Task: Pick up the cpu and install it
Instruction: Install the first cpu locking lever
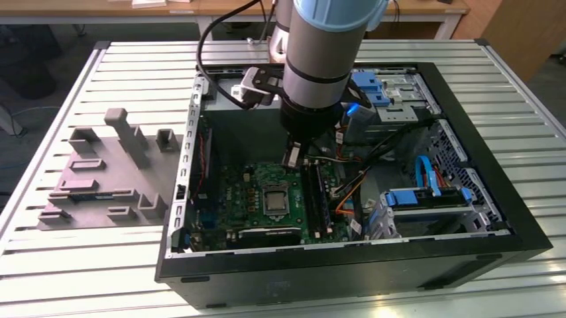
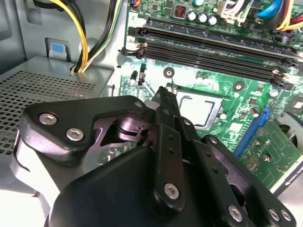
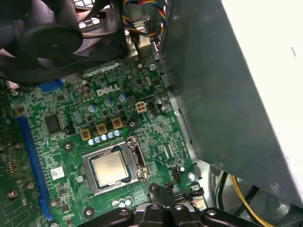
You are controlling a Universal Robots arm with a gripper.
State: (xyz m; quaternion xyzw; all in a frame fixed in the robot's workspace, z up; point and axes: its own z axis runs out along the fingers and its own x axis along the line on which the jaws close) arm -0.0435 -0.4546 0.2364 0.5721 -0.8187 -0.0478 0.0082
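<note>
Exterior view, L to R: grey moulded plastic tray with upright blocks (image 1: 102,175) on the slatted metal tabletop (image 1: 132,73), then the open black PC case (image 1: 354,278) with the green motherboard (image 1: 234,199), arm hanging over it. The small flat square cpu with silver-grey metal top (image 3: 111,169) lies in the metal-framed socket (image 3: 93,184) on that board, and the black end effector (image 2: 162,97) sits just above/beside it, fingers pinched together w/ nothing between them. Handling guess: cpu is light, stiff, slick-topped, and fragile underneath, so grip by opposite thin edges only, kept flat, no squeeze on the lid.
</note>
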